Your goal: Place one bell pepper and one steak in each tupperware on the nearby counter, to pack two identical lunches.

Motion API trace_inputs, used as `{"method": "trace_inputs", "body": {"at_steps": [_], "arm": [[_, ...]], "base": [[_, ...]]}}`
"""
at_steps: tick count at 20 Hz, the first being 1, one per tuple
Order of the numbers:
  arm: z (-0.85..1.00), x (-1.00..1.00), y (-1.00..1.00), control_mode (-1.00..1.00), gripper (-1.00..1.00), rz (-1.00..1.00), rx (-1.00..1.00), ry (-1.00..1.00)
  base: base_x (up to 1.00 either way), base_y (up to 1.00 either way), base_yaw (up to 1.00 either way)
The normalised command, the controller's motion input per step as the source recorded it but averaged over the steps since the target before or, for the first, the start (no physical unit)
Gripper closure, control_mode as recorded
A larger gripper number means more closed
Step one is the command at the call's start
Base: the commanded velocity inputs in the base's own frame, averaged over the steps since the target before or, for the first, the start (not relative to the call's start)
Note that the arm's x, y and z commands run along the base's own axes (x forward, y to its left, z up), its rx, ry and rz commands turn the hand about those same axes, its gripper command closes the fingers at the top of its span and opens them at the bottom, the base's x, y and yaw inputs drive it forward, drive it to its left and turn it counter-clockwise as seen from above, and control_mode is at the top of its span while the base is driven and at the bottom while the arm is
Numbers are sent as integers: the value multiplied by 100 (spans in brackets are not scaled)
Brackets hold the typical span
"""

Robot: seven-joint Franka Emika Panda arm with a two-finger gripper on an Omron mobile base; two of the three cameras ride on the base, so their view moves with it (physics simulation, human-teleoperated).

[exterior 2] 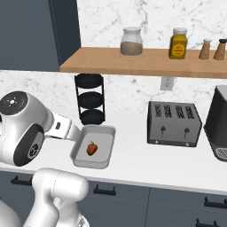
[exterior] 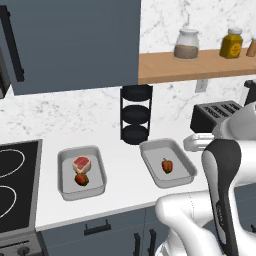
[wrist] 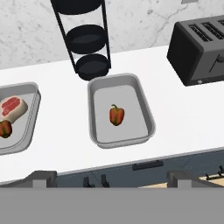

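Two grey tupperwares stand on the white counter [exterior: 123,171]. The left tupperware [exterior: 81,172] holds a steak [exterior: 81,163] with a red bell pepper [exterior: 82,179] in front of it. In the right tupperware [exterior: 167,163] lies one bell pepper [exterior: 167,165] alone; the hand view shows this pepper [wrist: 116,115] in the middle of its tupperware [wrist: 120,110], with the left tupperware [wrist: 16,118] and its steak [wrist: 12,107] at the left edge. My gripper [wrist: 113,178] is open and empty, up in front of the counter's edge, its fingertips [wrist: 42,176] spread wide.
A black three-tier stand [exterior: 136,114] stands behind the tupperwares against the wall. A black toaster [exterior 2: 174,124] sits to the right, with a dark appliance [exterior 2: 219,126] beyond it. A stove top [exterior: 15,185] lies at the left. Jars [exterior 2: 131,42] line a wooden shelf above.
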Motion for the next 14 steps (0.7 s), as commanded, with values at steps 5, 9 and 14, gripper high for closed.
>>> {"method": "trace_inputs", "body": {"at_steps": [5, 9, 14], "arm": [[0, 0, 0, -100, -100, 0, 0, 0], [0, -14, 0, 100, -100, 0, 0, -1], [0, 0, 0, 100, -100, 0, 0, 0]], "base": [[0, 0, 0], [-17, 0, -1], [-72, -17, -11]]}}
